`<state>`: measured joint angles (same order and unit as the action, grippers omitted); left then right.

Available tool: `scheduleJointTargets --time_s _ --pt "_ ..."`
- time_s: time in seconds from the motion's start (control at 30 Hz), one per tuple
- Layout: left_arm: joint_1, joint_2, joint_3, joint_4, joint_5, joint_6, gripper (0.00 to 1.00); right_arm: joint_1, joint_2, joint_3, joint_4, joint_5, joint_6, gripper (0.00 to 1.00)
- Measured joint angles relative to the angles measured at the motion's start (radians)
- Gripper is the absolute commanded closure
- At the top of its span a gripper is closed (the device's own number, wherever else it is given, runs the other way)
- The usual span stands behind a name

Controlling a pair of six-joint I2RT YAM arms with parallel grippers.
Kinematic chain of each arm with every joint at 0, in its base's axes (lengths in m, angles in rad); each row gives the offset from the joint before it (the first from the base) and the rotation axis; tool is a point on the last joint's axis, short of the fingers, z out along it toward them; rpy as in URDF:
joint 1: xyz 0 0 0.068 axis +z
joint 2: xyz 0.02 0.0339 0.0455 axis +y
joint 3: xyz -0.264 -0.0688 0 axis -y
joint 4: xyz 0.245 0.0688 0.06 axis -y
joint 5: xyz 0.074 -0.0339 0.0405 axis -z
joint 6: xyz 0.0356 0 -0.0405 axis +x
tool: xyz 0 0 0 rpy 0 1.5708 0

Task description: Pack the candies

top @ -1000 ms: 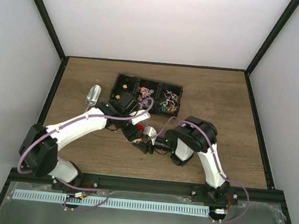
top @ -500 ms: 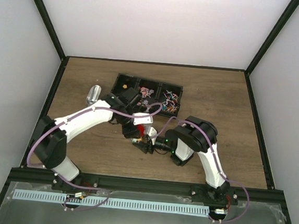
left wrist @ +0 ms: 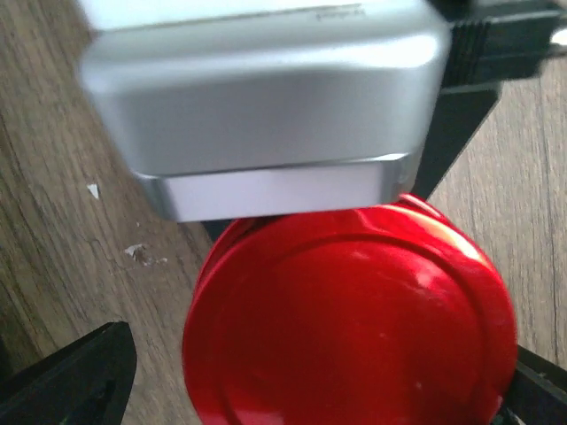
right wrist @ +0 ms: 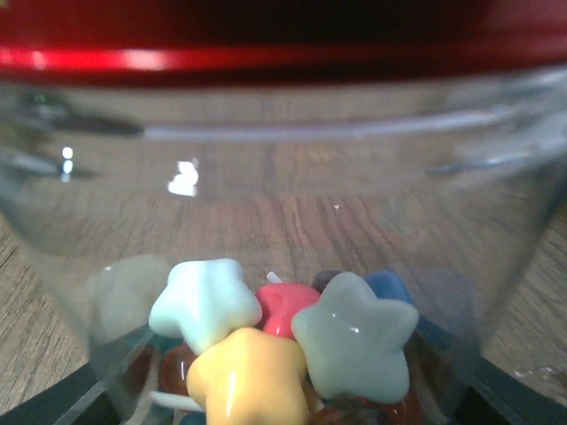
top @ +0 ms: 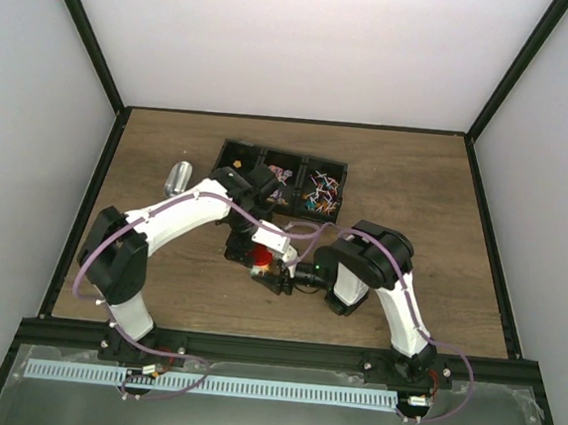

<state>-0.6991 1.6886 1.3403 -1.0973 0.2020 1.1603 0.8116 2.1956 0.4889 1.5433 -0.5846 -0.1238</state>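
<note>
A clear jar [right wrist: 283, 177] with a round red lid [left wrist: 354, 319] on its top stands on the wooden table [top: 416, 184]. Several star-shaped candies [right wrist: 354, 341], pale blue, yellow and red, lie in its bottom. My right gripper [right wrist: 283, 403] is shut on the jar [top: 269, 268] from the right. My left gripper [left wrist: 301, 394] straddles the lid from above; its fingers [left wrist: 80, 376] stand apart, with a strip of table showing between the left one and the lid. More wrapped candies [top: 318, 189] lie in the black tray [top: 231, 155].
A silvery metal scoop [top: 178, 176] lies left of the tray. The right wrist's silver camera housing [left wrist: 266, 97] sits just behind the lid. Small white crumbs [left wrist: 137, 254] lie on the wood by the jar.
My left arm has turned at the jar, and its gripper still sits over the red lid. The right arm and the jar have stayed put.
</note>
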Motion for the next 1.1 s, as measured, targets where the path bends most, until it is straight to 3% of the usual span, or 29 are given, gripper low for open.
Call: scheduleJointTargets --time_s 0.2,0.5,0.7,1.1 --pt "0.027 0.011 0.057 -0.042 0.026 -0.142 0.0 -0.004 -0.004 -0.008 0.0 0.008 0.032 0.67" --pt "0.002 -0.36 -0.196 0.161 0.116 -0.563 0.0 0.0 -0.008 -0.014 0.0 0.014 0.033 0.67" --pt "-0.012 -0.309 -0.269 0.275 0.064 -0.786 0.0 0.003 -0.008 -0.013 0.0 0.027 0.034 0.67" --pt "-0.081 -0.296 -0.303 0.357 -0.02 -0.91 0.16 0.004 -0.009 -0.013 0.0 0.033 0.036 0.66"
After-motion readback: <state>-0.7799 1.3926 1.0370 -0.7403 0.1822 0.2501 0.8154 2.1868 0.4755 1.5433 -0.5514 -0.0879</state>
